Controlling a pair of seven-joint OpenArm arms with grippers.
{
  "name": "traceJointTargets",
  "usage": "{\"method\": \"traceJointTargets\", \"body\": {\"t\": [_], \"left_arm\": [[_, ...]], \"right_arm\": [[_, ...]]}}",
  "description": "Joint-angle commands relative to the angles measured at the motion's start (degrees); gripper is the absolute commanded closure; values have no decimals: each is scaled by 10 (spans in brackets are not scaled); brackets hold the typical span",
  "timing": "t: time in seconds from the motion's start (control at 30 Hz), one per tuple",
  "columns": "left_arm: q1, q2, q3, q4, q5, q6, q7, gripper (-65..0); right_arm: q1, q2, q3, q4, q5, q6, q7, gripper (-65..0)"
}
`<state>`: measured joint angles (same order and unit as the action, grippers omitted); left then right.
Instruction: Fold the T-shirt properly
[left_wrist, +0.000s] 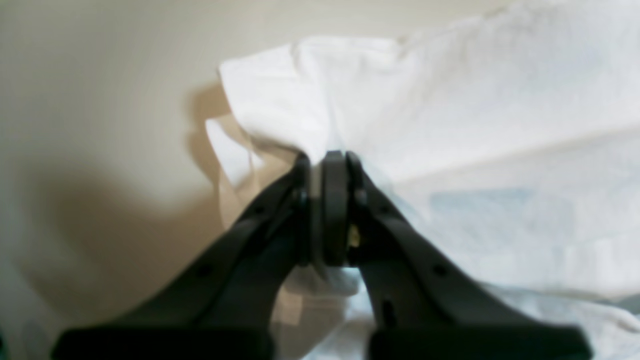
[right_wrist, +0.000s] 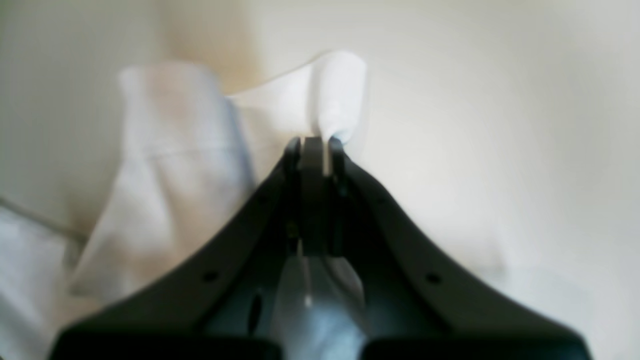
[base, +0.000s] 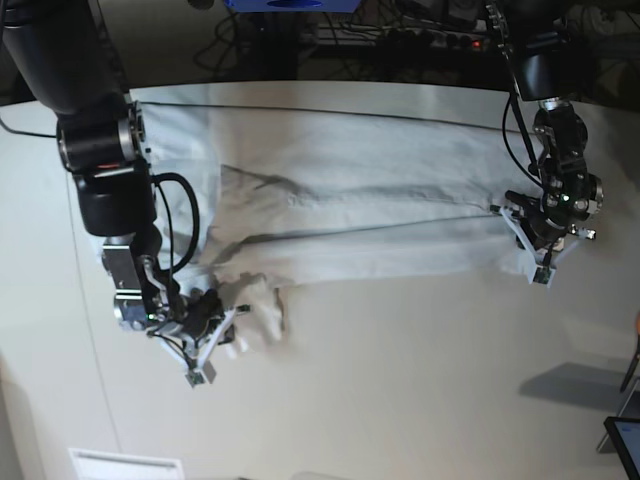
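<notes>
2 jaws pinching T-shirt, opposite ends

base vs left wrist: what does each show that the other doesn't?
Only base: the whole T-shirt spread across the table, both arms, and the right tool shut on a bunched corner near the table's front.

Only left wrist: a close look at the left tool, its tips pinched shut on a fold of white cloth, with a flap hanging below.

Both: the left tool gripping the shirt's edge, white fabric, pale tabletop.
</notes>
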<state>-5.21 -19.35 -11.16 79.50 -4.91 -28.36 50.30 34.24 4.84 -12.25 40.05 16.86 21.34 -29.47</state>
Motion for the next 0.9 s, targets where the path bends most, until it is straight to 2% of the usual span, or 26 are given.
{"method": "traceJointTargets", "body": {"t": [0.0,0.27,0.5,0.7,0.87], "left_arm": [[-7,-6,-1,7,-4,-1,0,0],[-7,-6,-5,8,-4,-1,0,0],[-8,-6,-6,9,-4,-1,0,0],[-5,-5,-6,34,-5,-1,0,0],[-2,-5,-6,52,-5,-1,1,0]], "right_arm": [[7,4,3,45,6,2,-4,-1],[-83,10,101,288,5,1,-129,-1],[-178,6,147,489,5,1,-243,-1],[-252,-23,189,599,5,2,-300,-1],[-310,-34,184,672,6,2,-308,-1]]}}
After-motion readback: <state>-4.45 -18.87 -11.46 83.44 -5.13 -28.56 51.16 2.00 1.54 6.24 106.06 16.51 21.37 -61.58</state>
